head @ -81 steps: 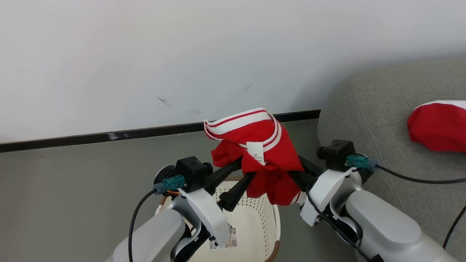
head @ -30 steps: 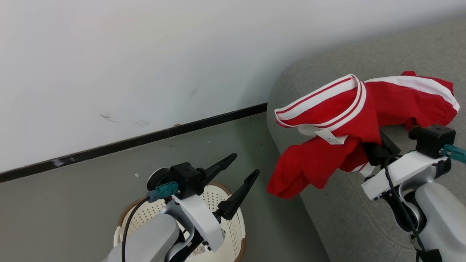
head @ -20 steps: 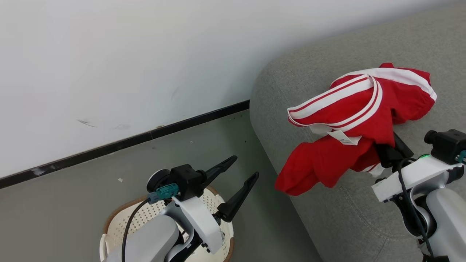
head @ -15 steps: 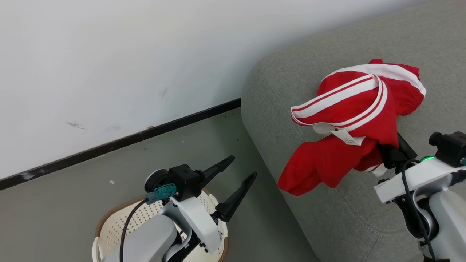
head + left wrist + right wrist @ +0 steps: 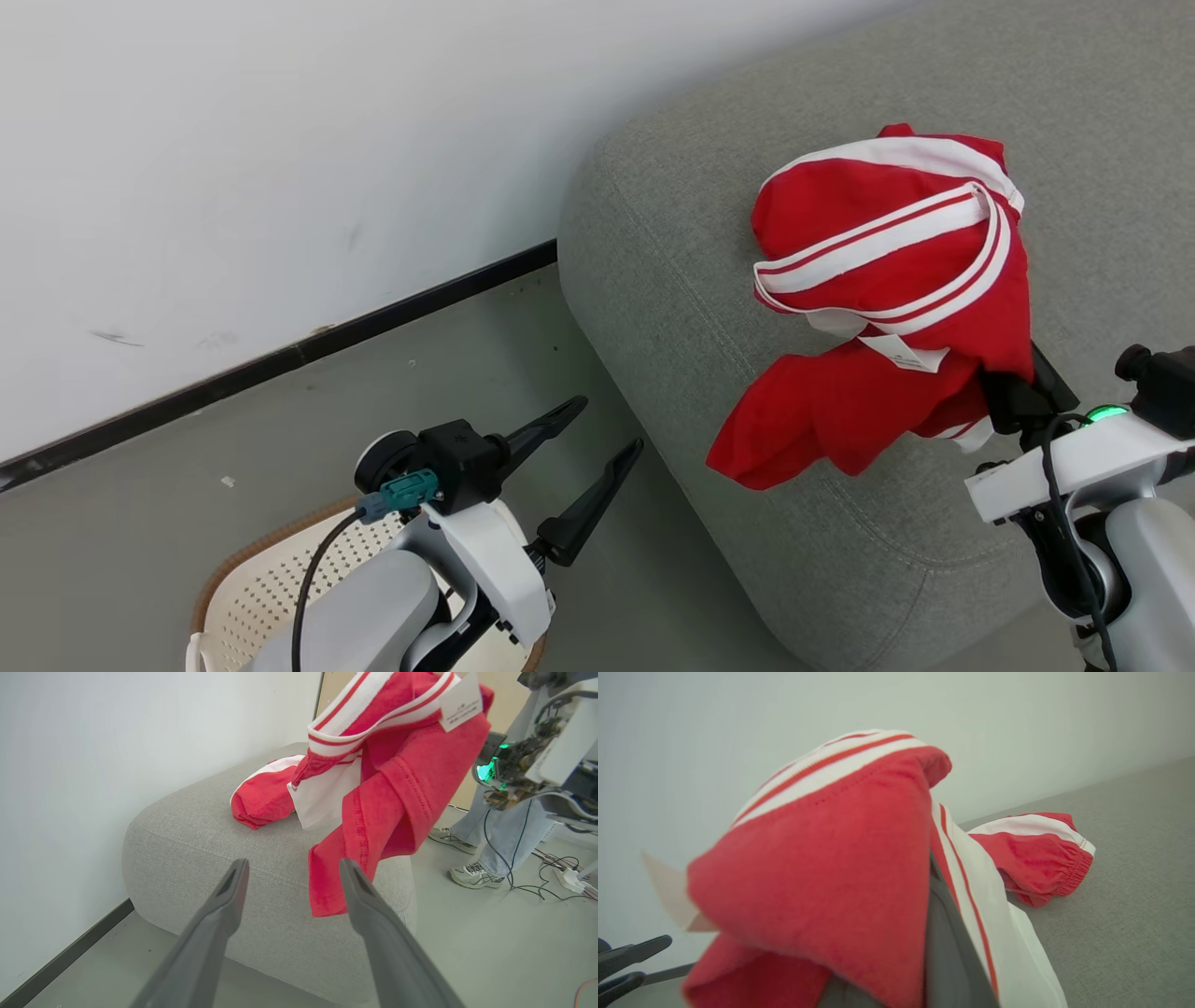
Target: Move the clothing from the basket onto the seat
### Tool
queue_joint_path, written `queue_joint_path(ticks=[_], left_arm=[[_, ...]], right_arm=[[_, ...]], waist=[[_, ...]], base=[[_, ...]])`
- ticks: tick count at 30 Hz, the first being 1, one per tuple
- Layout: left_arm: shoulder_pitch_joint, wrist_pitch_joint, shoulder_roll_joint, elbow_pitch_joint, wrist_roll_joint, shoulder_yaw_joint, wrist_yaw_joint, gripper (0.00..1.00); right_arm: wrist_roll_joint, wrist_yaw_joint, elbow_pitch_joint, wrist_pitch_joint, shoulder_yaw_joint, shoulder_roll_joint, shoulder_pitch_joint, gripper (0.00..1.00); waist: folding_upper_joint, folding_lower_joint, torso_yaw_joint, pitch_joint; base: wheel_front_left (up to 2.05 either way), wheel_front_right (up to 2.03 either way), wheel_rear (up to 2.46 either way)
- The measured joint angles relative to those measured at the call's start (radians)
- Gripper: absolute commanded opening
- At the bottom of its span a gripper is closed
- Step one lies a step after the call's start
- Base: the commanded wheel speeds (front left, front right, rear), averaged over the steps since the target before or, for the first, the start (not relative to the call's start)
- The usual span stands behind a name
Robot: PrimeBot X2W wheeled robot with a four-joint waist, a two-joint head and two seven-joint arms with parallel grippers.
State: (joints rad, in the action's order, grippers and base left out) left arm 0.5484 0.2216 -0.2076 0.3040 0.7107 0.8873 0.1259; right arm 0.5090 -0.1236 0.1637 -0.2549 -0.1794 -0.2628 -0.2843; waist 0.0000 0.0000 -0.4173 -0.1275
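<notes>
Lying garment (image 5: 261,798): already on the seat (image 5: 691,243), beyond your right pincer (image 5: 1018,392). Held garment (image 5: 896,308): clamped in that pincer over the seat, awaiting release. Left pincer (image 5: 611,422): fingers apart, empty, over the floor between the basket (image 5: 271,597) and the seat.

A white wall (image 5: 233,140) spread from 9 to 12 o'clock in the head view, with a dark scuff (image 5: 117,338) at 9. A black baseboard (image 5: 280,355) ran beneath it along the grey floor (image 5: 280,439), where a pale speck (image 5: 227,482) lay at 8. At 3 o'clock in the left wrist view, a person's legs in blue jeans (image 5: 502,835) stood in grey sneakers (image 5: 472,877), near black cables (image 5: 551,865) and a white power strip (image 5: 572,877).
</notes>
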Motion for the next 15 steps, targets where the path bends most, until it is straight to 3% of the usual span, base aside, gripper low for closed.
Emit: queue_joint_path(ticks=[15], left_arm=[[0.000, 0.001, -0.016, -0.006, 0.000, -0.009, 0.000, 1.00]], right_arm=[[-0.009, 0.000, -0.021, 0.000, 0.010, 0.010, 0.015, 0.00]], waist=[[0.0000, 0.0000, -0.060, -0.009]], base=[[0.00, 0.00, 0.00]])
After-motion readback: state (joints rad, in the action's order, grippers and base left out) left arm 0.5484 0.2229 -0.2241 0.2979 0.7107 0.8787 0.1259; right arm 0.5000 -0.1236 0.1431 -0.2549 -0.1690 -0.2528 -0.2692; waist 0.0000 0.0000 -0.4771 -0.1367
